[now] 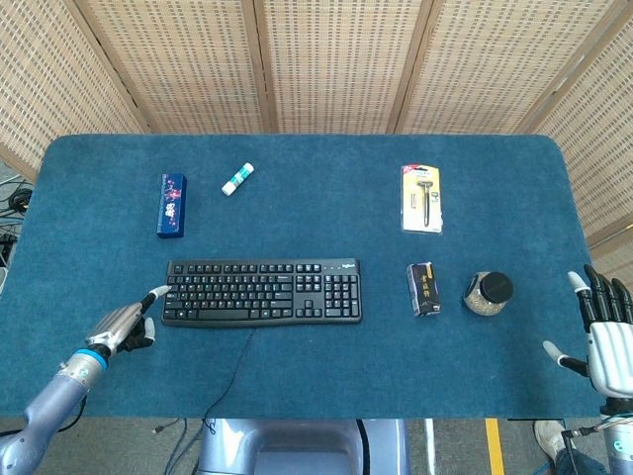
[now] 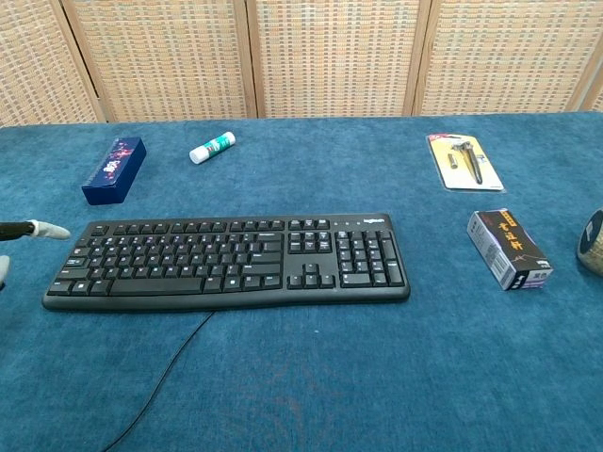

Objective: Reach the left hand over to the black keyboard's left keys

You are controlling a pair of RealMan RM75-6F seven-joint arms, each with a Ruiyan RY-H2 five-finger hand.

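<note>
The black keyboard [image 1: 262, 291] [image 2: 226, 262] lies mid-table with its cable running toward the front edge. My left hand [image 1: 123, 324] hovers just off the keyboard's left end, near the front left corner, fingers apart and empty; one fingertip [image 1: 161, 291] reaches the keyboard's left edge. In the chest view only one finger and the tip of a second digit of that hand poke in at the left border, beside the left keys. My right hand [image 1: 606, 341] stays at the table's right edge, fingers spread, holding nothing.
A blue box [image 1: 171, 205] and a glue stick [image 1: 237, 178] lie behind the keyboard on the left. A razor pack [image 1: 421, 198], a small dark box [image 1: 423, 288] and a black-lidded jar [image 1: 488, 292] sit on the right.
</note>
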